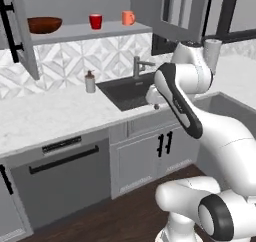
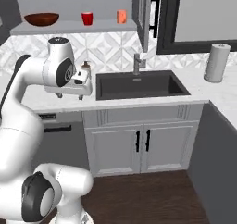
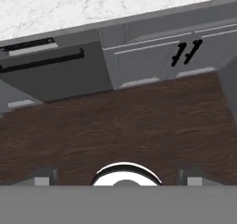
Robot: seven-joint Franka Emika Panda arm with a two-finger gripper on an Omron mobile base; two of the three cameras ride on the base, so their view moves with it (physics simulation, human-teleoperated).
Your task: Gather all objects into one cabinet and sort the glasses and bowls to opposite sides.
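Up on the cabinet shelf (image 1: 90, 33) the bowl (image 1: 44, 24) sits at the far left, with a red cup (image 1: 95, 21) and the orange mug (image 1: 127, 18) off to its right. Sorting looks mostly done, but I count just one red cup. End effector (image 2: 84, 83) hangs open and empty in front of the counter (image 1: 45, 118).

Marble counter (image 1: 40, 118), black sink (image 2: 139, 85), dark wood floor (image 3: 120, 121).
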